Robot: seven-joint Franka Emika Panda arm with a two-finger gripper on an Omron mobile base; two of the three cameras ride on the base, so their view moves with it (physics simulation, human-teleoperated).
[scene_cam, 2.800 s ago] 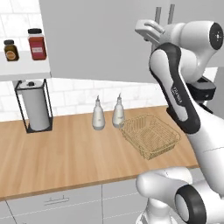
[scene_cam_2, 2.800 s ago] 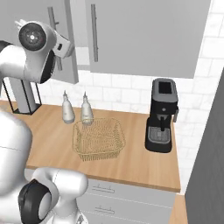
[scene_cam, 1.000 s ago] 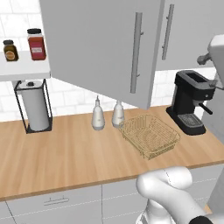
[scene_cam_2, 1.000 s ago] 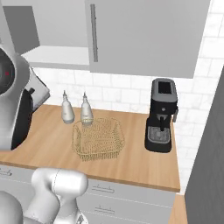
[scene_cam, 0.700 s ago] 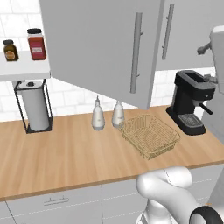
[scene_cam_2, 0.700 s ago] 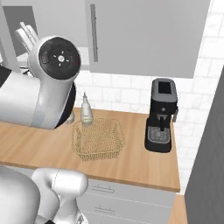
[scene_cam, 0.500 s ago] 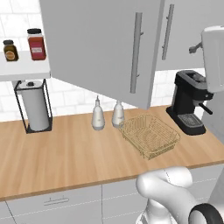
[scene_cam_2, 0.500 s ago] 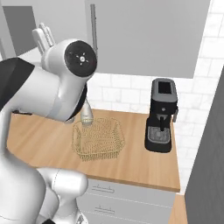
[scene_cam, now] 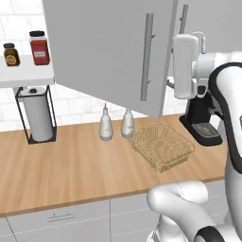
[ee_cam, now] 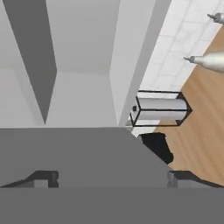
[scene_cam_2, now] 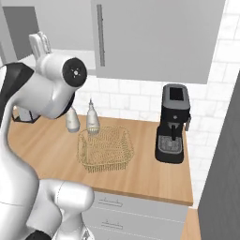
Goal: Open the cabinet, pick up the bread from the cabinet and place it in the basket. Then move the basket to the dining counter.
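The left door of the cabinet (scene_cam: 101, 52) stands swung out toward the robot, and the gripper (ee_cam: 111, 177) is raised beside its free edge with the fingers (ee_cam: 43, 178) wide apart, holding nothing. I judge the step in hand is to reach inside for the bread, which the door and arm hide. It would be wise to pass around the door edge and enter level with the shelf. The basket (scene_cam: 162, 145) sits on the wooden tabletop (scene_cam: 71, 165), right of two bottles (scene_cam: 106, 124) and near the coffee machine (scene_cam_2: 172, 123). A paper towel holder (scene_cam: 35, 116) stands far left, before white tiles.
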